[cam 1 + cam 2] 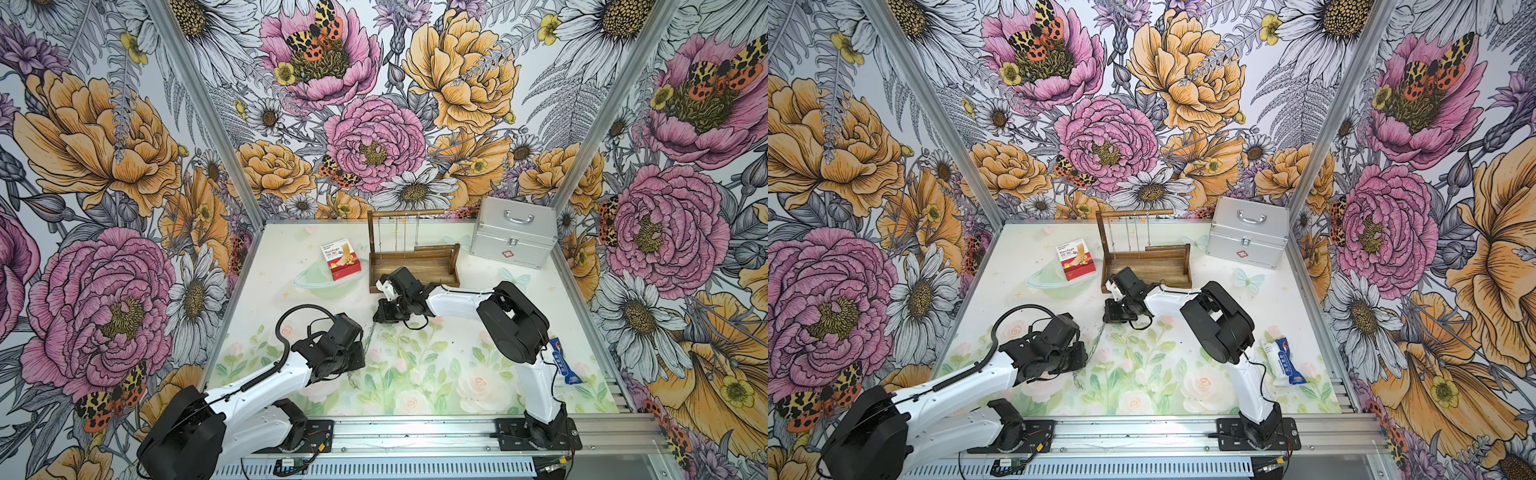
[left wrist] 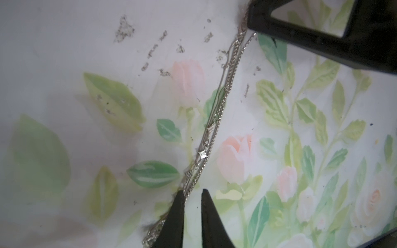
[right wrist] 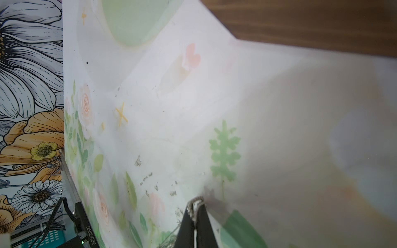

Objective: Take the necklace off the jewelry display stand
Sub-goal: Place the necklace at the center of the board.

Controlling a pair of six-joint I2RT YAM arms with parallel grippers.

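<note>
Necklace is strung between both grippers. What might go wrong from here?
The necklace runs as several strands bunched together from the right gripper, which is shut on it; a further pull may knot or strain them.
The left gripper is slightly open, not clamped on the chain, so that end may slip free.
The right gripper sits close to the jewelry display stand; a swing could bump it.

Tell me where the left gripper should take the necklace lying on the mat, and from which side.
I'd take the necklace at the bunched strands by the star charm, coming straight down with fingers across its line. It lies flat and nearly straight on the mat, far end pinched in the right gripper.
</note>
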